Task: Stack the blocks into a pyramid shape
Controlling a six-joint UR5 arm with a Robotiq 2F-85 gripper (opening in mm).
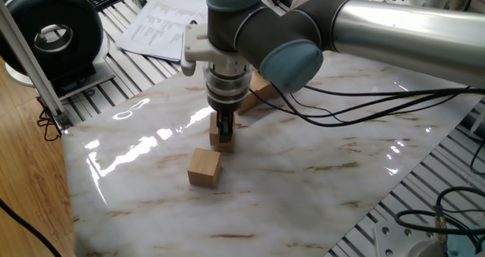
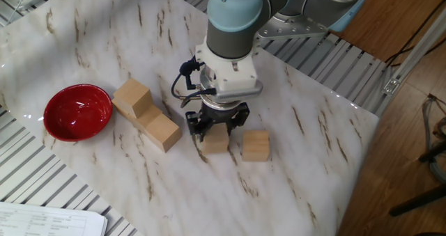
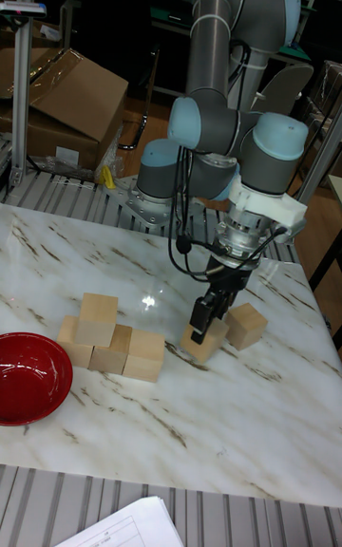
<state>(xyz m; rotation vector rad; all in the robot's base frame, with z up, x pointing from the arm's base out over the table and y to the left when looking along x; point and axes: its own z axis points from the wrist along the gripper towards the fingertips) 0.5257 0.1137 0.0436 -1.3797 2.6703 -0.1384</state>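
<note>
My gripper (image 2: 214,130) is shut on one of the light-tan wooden blocks (image 2: 215,140), held slightly tilted at the marble surface (image 2: 293,187). The tall fixed view shows the same gripper (image 3: 207,319) and held block (image 3: 204,342). A loose block (image 2: 256,145) lies just to its right, a small gap away. To the left stands a row of three blocks (image 3: 111,350) with one more block (image 3: 98,317) on top of it. In one fixed view the gripper (image 1: 223,133) holds its block (image 1: 220,141) behind the loose block (image 1: 204,167); the arm hides most of the stack (image 1: 256,87).
A red bowl (image 2: 77,111) sits left of the stack, near the table's edge. Paper sheets (image 1: 163,23) and a black round device (image 1: 57,31) lie beyond the marble sheet. Black cables (image 1: 356,105) hang from the arm over the table.
</note>
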